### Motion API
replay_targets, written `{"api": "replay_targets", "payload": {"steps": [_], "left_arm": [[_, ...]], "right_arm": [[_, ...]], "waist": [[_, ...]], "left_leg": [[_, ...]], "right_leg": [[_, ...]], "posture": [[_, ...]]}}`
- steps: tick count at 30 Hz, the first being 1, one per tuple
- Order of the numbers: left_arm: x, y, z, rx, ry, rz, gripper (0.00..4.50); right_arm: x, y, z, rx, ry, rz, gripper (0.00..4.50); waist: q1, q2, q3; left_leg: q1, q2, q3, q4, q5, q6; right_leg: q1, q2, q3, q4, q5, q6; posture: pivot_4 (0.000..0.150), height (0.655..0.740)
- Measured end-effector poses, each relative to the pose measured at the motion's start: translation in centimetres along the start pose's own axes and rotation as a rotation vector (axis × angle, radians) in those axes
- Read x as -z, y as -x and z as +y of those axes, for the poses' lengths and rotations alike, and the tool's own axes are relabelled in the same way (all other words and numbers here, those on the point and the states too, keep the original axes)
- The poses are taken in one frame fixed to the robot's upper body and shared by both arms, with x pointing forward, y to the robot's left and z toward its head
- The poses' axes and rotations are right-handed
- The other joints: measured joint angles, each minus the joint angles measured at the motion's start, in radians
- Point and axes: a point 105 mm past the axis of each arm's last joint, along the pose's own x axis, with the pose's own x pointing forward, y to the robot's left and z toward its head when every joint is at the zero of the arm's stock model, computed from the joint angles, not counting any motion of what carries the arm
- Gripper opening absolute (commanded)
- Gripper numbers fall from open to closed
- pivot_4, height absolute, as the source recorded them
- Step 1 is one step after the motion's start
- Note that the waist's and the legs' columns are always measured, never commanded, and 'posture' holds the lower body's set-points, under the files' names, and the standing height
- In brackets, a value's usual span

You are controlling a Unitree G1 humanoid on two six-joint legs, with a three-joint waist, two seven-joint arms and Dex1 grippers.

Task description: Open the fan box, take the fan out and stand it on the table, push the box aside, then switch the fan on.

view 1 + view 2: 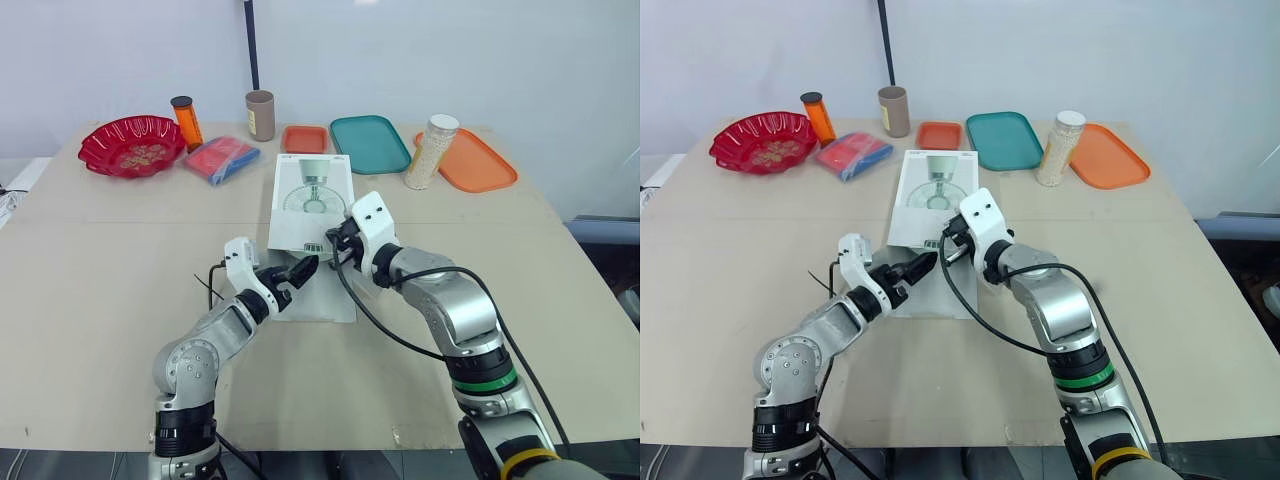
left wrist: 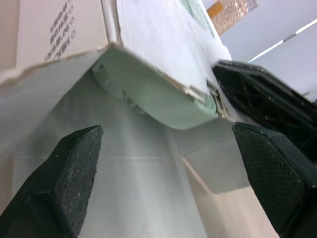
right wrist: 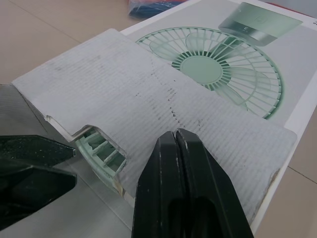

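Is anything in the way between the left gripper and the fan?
Nothing visible. The box is open at its near end, and the green fan shows there straight ahead of the open left gripper. The shut right gripper is at the folded-back flap.

we find lines of small black print [image 2: 62, 22] on the side panel of the white cardboard fan box [image 2: 148, 29]. it is angled and we cannot read it. nothing else is legible.
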Motion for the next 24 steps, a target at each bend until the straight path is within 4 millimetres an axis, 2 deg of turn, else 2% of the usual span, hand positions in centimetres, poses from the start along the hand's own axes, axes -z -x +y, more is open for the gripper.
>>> {"api": "replay_targets", "payload": {"steps": [18, 20, 24], "left_arm": [[0.5, -1.6, 0.6, -0.018, 0.031, -0.016, 4.46], [0.5, -1.6, 0.6, -0.018, 0.031, -0.018, 3.94], [0.3, -1.6, 0.6, -0.018, 0.034, -0.031, 3.94]], "right_arm": [[0.0, 0.0, 0.0, 0.001, 0.001, 0.002, 0.00], [0.0, 0.1, 0.0, 0.001, 0.002, 0.003, 0.00], [0.0, 0.1, 0.0, 0.002, 0.002, 0.003, 0.00]], "waist": [[0.000, 0.000, 0.000], [0.000, 0.000, 0.000], [0.000, 0.000, 0.000]], "left_leg": [[0.000, 0.000, 0.000, -0.001, 0.000, 0.000], [0.000, 0.000, 0.000, -0.001, 0.000, 0.000], [0.000, 0.000, 0.000, -0.001, 0.000, 0.000]], "right_leg": [[0.000, 0.000, 0.000, -0.001, 0.000, 0.000], [0.000, 0.000, 0.000, -0.001, 0.000, 0.000], [0.000, 0.000, 0.000, -0.001, 0.000, 0.000]], "posture": [[0.150, 0.7400], [0.150, 0.7400], [0.150, 0.7400]]}}
